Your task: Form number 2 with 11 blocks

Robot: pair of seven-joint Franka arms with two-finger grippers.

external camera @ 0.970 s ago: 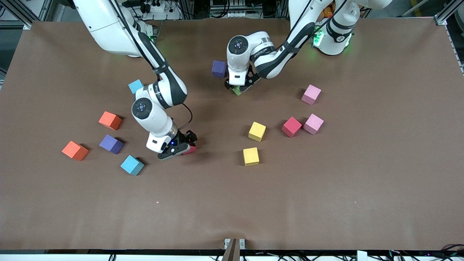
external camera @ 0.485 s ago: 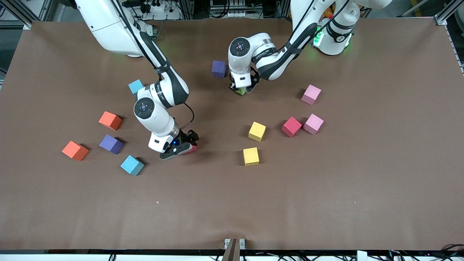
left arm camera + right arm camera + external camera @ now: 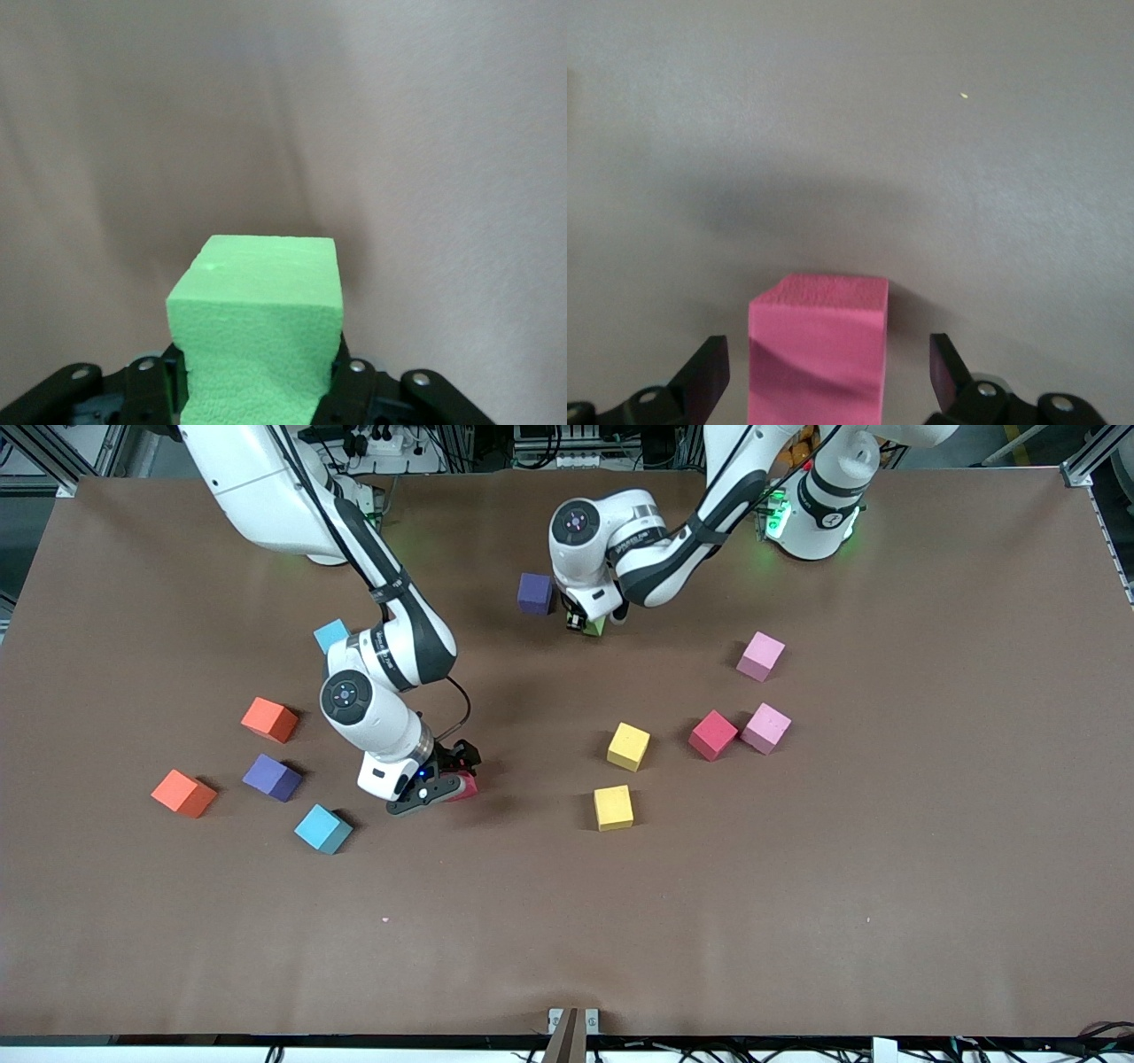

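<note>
My left gripper [image 3: 588, 622] is shut on a green block [image 3: 594, 628], next to a purple block [image 3: 535, 593]. In the left wrist view the green block [image 3: 257, 310] fills the space between the fingers [image 3: 350, 376] of that gripper [image 3: 257, 385]. My right gripper [image 3: 454, 778] is open and low at the table, with a red block [image 3: 465, 787] between its fingers. In the right wrist view this block [image 3: 819, 341] stands apart from both fingertips [image 3: 709, 372] of the right gripper [image 3: 826, 376]. No digit 2 shows; the blocks lie scattered.
Loose blocks on the brown table [image 3: 797, 886]: light blue [image 3: 331, 636], orange [image 3: 269, 719], orange [image 3: 183, 793], purple [image 3: 272, 777], purple, light blue [image 3: 322, 828], yellow [image 3: 628, 746], yellow [image 3: 613, 807], red [image 3: 713, 734], pink [image 3: 765, 728], pink [image 3: 761, 656].
My left gripper has pushed the green block toward the robots' bases, closer to the purple block, and turned. The right gripper has stayed around the red block.
</note>
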